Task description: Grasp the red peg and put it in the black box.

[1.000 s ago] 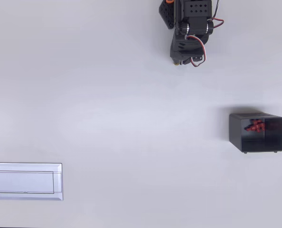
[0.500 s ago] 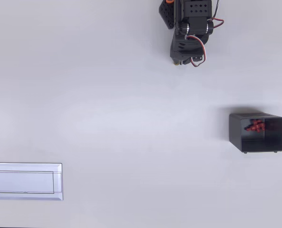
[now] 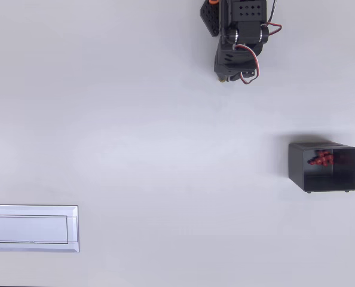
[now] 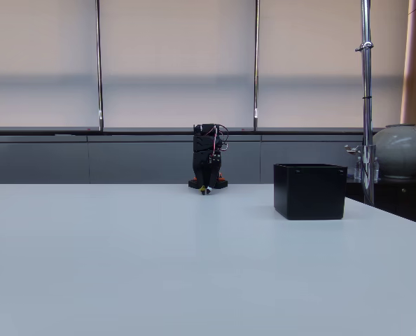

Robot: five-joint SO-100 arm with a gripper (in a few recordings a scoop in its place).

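At table's far edge the gripper (image 3: 228, 76) sits folded, jaw state unreadable; red pegs (image 3: 322, 158) lie in the black box (image 3: 297, 167), so no grasp looks needed.

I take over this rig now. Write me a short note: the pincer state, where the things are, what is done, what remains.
Pincer: folded near the arm's base at the top edge of the overhead view, holding nothing visible; open or shut cannot be told.
Black box: on the table, at the right in the overhead view.
Red pegs: several lie inside the box.
White tray: lower left, appears empty.
Done: pegs are in the box.
Left: no peg seen on the table; likely nothing.
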